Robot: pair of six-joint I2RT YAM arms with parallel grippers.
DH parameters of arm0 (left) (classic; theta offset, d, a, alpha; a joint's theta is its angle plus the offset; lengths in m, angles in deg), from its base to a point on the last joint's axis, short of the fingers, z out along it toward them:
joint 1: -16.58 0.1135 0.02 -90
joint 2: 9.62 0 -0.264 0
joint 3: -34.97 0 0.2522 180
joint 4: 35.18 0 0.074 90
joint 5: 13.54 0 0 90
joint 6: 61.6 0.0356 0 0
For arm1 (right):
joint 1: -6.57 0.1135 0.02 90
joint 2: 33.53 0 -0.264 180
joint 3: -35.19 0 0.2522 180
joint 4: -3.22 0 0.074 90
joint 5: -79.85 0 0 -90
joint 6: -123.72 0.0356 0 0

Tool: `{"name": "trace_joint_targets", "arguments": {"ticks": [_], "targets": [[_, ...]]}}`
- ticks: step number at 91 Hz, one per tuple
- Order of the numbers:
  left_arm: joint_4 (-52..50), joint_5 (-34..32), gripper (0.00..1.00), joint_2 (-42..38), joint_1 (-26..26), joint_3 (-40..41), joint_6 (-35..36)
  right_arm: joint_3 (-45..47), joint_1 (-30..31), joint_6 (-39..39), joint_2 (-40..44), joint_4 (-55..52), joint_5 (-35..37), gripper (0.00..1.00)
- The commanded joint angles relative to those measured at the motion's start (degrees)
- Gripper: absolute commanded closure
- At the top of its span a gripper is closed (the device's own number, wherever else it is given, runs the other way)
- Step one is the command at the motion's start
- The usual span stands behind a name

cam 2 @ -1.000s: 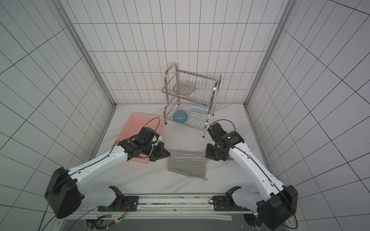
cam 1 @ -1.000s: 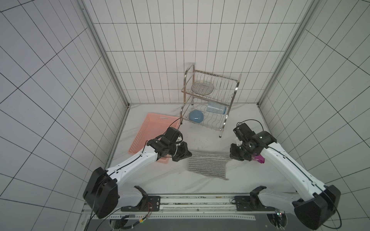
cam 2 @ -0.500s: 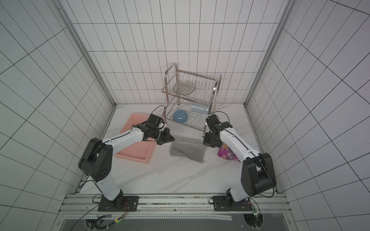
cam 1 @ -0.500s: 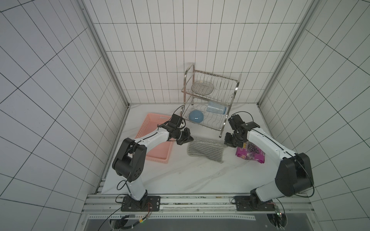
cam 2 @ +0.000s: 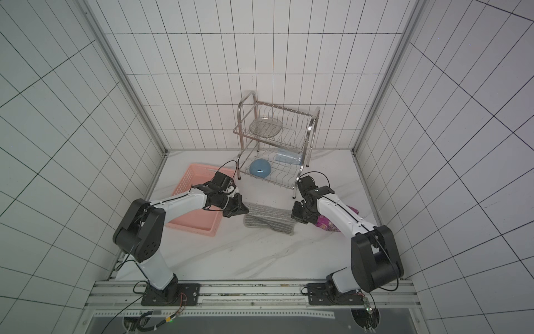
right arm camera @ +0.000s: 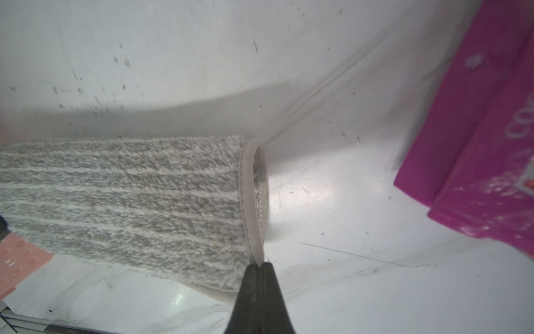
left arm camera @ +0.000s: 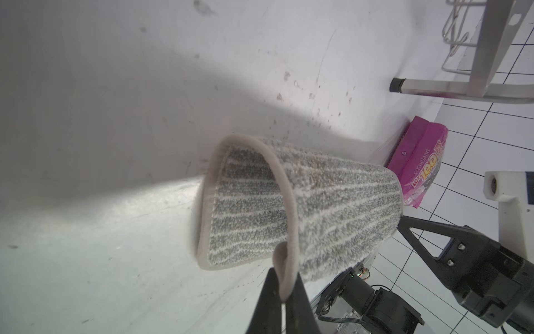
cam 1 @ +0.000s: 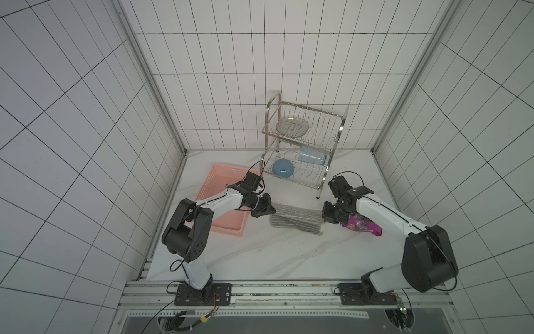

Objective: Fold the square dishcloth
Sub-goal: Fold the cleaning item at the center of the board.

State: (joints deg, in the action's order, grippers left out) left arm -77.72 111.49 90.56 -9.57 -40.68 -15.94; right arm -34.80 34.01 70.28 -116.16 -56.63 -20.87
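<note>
- The square dishcloth [cam 1: 296,221] lies on the white table [cam 1: 260,254], a little right of the middle in both top views, between the two grippers. It is doubled over, and the lower layer shows out at the lower left of the upper one.
- I judge the cloth to be light, soft and very limp. The fluffy ribbed pile will not slip, but a free part will sag and crease.
- The best place to hold it is its pale border at a corner, because this border is thinner and firmer than the pile.
- The left gripper [left arm camera: 283,289] is almost fully closed and pinches a small loop of that border at one end of the cloth.
- The right gripper [right arm camera: 261,269] is closed tight on the border at the other end.
- The pink basket [cam 1: 228,167], left of the middle, looks empty where it shows. The left arm covers a part of it.
- The dish rack [cam 1: 312,108], above the middle, carries a mesh dish [cam 1: 291,127] on its upper shelf.
- Its lower shelf holds a blue bowl [cam 1: 283,168] and a clear tumbler [cam 1: 313,158] lying on its side.
- The purple snack packet [cam 1: 361,227] lies just beside the right gripper, partly under that arm.
</note>
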Motion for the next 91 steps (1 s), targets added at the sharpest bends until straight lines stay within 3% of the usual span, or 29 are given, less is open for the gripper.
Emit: {"name": "trace_joint_targets", "arguments": {"ticks": [1, 18, 64, 74, 83, 91], "targets": [[-2.2, -1.2, 0.91, -2.0, 1.7, 1.5, 2.0, 1.6, 2.6, 2.7, 1.3, -1.3, 1.3, 1.0], [-4.4, -1.6, 0.86, -2.5, 1.9, 2.1, 3.1, 3.8, 4.9, 3.7, -0.3, -0.3, 2.3, 1.0], [-5.2, -1.8, 0.84, -5.3, 0.6, 5.3, 1.8, 8.1, 7.4, 4.6, -2.7, 2.7, 3.9, 1.0], [-5.9, -3.0, 0.75, -7.3, -0.9, 3.6, 1.1, 7.9, 7.5, 4.9, -3.0, 3.0, 5.0, 1.0], [-6.7, -5.5, 0.5, -8.2, -1.9, 1.7, 2.0, 7.8, 7.6, 5.0, -2.8, 3.2, 6.1, 1.0], [-6.2, -6.8, 0.38, -7.3, -1.8, 0.7, 3.8, 7.6, 7.6, 4.9, -2.1, 3.3, 6.8, 0.96]]}}
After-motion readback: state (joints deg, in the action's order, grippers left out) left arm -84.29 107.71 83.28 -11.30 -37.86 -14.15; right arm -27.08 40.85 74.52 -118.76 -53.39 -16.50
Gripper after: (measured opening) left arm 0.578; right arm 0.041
